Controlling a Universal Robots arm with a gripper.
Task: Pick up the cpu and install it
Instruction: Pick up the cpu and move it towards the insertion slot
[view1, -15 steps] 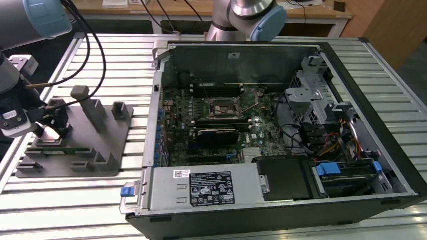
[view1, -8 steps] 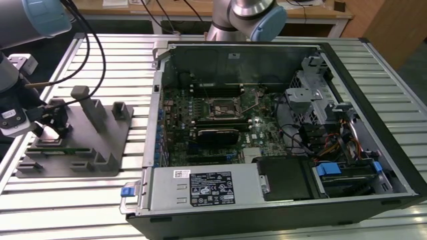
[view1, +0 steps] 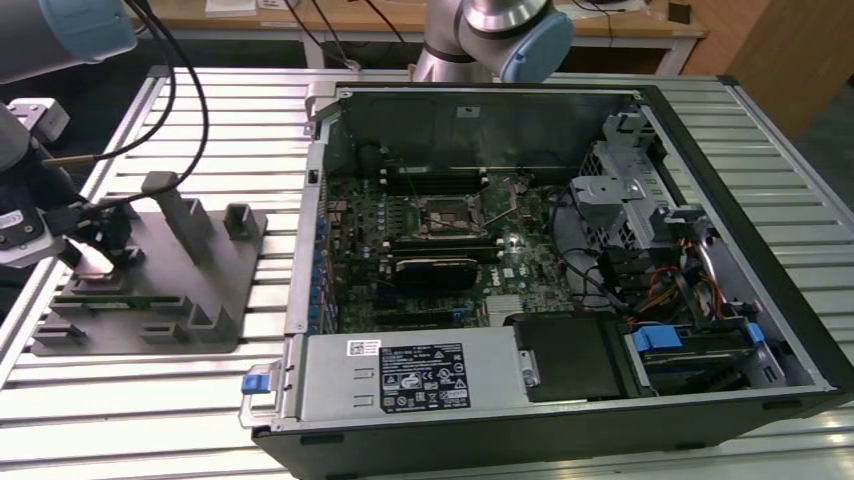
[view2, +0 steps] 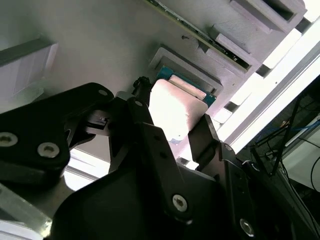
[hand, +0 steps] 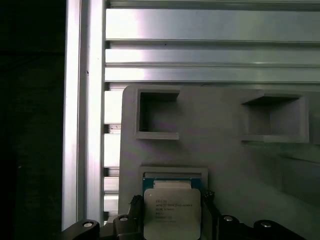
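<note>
**Gripper closed on the cpu at the fixture plate; cpu not yet lifted out.**
In the exterior view, the gripper (view1: 100, 245) is low over the grey fixture plate (view1: 200, 290), on the exterior view's left, well apart from the open computer case (view1: 747, 300). In both wrist views, the black fingers (view2: 145, 117) (hand: 134, 204) press against opposite edges of the cpu (view2: 175, 110) (hand: 172, 212), so the gripper (view2: 173, 112) (hand: 171, 202) clamps it. The cpu lies flat, silver top up, within a raised square recess of the fixture plate (hand: 215, 125). The motherboard socket (view1: 447, 215) in the case is unoccupied. The plate rests on a slatted aluminium table (view1: 200, 420).
</note>
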